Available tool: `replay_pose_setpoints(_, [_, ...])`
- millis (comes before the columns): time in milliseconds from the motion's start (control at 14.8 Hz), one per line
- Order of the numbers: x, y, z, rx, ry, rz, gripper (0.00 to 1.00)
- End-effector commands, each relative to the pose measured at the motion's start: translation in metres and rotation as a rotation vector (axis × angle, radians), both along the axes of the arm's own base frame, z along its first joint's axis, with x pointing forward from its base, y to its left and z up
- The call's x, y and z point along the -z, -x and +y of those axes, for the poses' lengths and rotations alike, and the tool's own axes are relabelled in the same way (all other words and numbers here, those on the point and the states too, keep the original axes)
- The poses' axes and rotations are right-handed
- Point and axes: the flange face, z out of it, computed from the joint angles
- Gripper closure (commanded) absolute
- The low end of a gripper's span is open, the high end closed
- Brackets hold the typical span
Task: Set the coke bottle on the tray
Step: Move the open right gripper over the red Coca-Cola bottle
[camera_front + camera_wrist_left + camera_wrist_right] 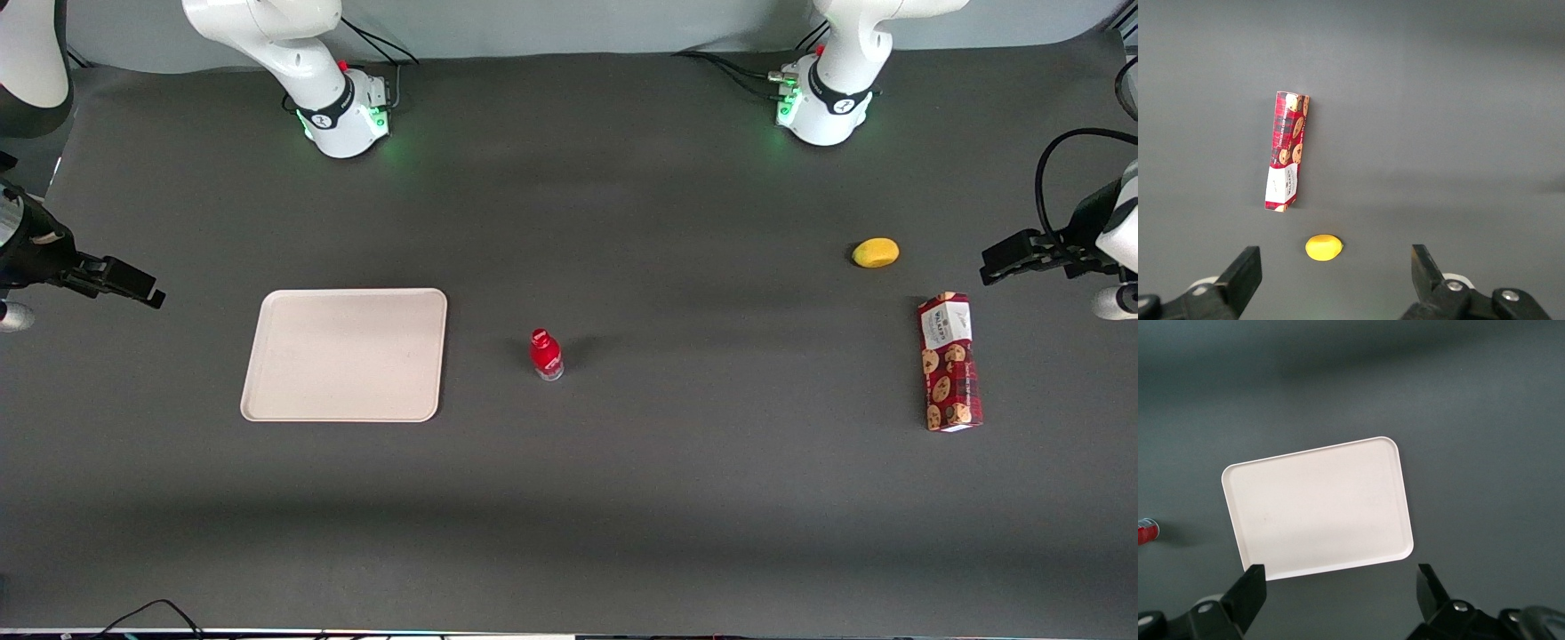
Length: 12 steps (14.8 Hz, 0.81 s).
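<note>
The coke bottle, small and red with a red cap and a clear base, stands upright on the dark table beside the tray; a sliver of it shows in the right wrist view. The tray is a large flat beige rectangle with a low rim, also seen in the right wrist view, and nothing lies on it. My right gripper hangs above the table at the working arm's end, well clear of the tray's edge. Its fingers are spread wide and hold nothing.
A red patterned cookie box lies flat toward the parked arm's end, with a yellow lemon a little farther from the front camera. Both show in the left wrist view, box and lemon.
</note>
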Motion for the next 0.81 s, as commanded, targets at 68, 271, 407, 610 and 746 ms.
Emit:
replay_pose_setpoints(68, [-0.004, -0.006, 0.0, -0.029, 0.009, -0.005, 0.0])
replay_pose_setpoints(271, [-0.011, -0.008, 0.035, -0.09, 0.007, -0.017, 0.0])
replay_pose_setpoints(407, [-0.019, -0.007, 0.088, -0.168, 0.003, -0.03, 0.0])
replay_pose_setpoints(610, [-0.02, 0.002, 0.162, -0.294, -0.006, -0.032, 0.0])
replay_pose_setpoints(746, [-0.017, 0.014, 0.223, -0.39, -0.005, -0.029, 0.0])
